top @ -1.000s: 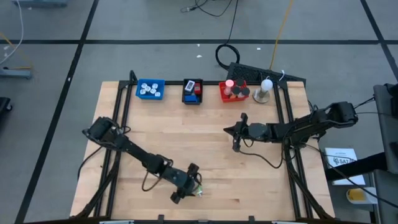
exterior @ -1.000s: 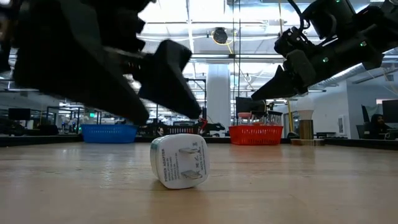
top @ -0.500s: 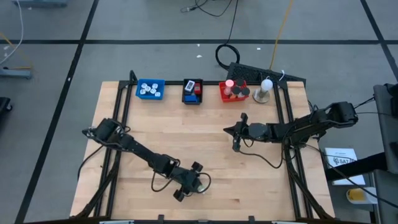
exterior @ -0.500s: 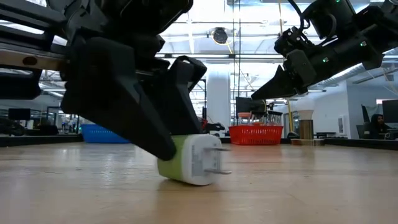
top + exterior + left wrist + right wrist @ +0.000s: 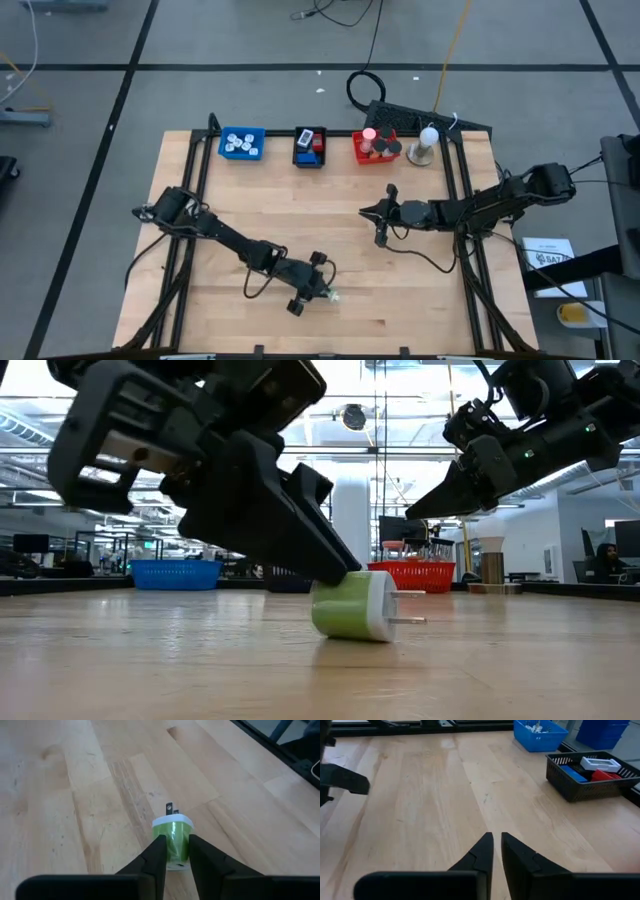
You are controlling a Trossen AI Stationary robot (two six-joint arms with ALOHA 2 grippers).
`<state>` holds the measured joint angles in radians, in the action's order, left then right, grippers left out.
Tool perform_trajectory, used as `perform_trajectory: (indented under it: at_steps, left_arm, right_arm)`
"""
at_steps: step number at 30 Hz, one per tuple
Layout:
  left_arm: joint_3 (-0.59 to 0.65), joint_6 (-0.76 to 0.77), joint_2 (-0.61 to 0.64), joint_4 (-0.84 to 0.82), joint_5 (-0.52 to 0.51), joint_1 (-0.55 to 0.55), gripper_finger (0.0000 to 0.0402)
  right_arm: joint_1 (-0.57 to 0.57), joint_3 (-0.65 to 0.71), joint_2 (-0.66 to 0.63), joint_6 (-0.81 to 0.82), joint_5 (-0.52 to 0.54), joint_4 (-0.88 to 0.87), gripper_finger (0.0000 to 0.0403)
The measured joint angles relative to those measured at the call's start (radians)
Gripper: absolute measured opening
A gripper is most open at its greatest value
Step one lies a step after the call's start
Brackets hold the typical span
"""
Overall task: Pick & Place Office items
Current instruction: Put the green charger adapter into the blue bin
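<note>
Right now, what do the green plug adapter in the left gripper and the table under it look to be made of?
The green plug adapter looks like smooth moulded plastic, a green body with a white face, and its two thin prongs look metallic. The left gripper is closing on it. The table looks like butcher-block wood: pale jointed planks with visible grain and a low sheen. The right gripper waits at mid-table.
</note>
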<state>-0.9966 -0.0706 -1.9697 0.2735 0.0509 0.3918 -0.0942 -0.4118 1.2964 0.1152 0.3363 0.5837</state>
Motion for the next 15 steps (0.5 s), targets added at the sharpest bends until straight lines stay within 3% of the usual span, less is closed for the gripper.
perform_trajectory:
  at_steps: [5,15]
  left_arm:
    - [-0.008,0.014,0.003,-0.01,0.012,0.013,0.0102]
    - [-0.004,0.066,0.0,-0.028,0.011,0.037,0.0239]
  right_arm:
    - [0.001,0.0,0.0,0.0,0.001,0.005,0.0053]
    - [0.001,0.0,0.0,-0.001,0.002,0.011,0.0057]
